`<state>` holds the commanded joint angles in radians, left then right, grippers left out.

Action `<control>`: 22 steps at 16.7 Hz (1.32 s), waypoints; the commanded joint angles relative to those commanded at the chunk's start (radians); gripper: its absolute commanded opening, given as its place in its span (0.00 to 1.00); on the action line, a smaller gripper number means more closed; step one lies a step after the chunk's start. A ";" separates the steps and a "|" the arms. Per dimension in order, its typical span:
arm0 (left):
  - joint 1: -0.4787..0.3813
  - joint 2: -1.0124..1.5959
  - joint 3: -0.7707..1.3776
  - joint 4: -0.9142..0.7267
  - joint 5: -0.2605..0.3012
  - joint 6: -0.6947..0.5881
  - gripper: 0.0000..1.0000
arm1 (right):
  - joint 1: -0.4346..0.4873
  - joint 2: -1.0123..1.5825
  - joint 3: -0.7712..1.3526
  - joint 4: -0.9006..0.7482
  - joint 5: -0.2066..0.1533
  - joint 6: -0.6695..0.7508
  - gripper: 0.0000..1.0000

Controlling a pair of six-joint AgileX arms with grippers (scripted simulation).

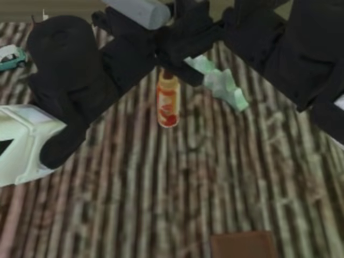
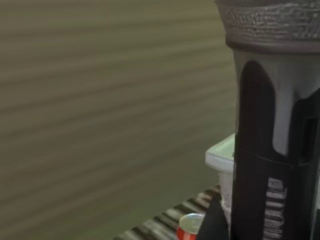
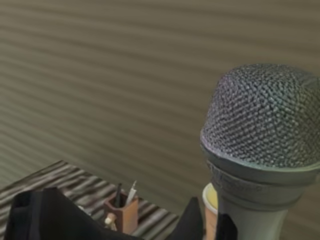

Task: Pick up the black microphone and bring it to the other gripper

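Note:
The black microphone (image 1: 141,11) is up in the air at the back middle of the table, grey mesh head uppermost. In the left wrist view it (image 2: 272,150) fills one side, and a black finger (image 2: 215,222) of my left gripper (image 1: 153,47) lies against its handle. My right gripper (image 1: 181,40) has come in from the right and meets the left one there. In the right wrist view the mesh head (image 3: 265,120) looms close, and one right finger (image 3: 192,222) stands a little apart from the microphone's neck. The grip point itself is hidden under the arms.
An orange brown-capped bottle (image 1: 167,99) lies just in front of the grippers. A crumpled green thing (image 1: 223,80) is to its right. A teal toy car (image 1: 11,58) sits at the left, a brown box (image 1: 242,244) at the front edge, a pen holder (image 3: 122,212) behind.

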<state>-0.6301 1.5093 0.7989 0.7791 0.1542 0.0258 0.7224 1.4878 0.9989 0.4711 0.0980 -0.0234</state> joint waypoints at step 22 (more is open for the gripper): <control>0.000 0.000 0.000 0.000 0.000 0.000 0.00 | -0.011 0.088 0.075 0.019 -0.010 0.000 0.00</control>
<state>-0.6301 1.5093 0.7989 0.7791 0.1542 0.0258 0.7116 1.5762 1.0741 0.4903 0.0883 -0.0236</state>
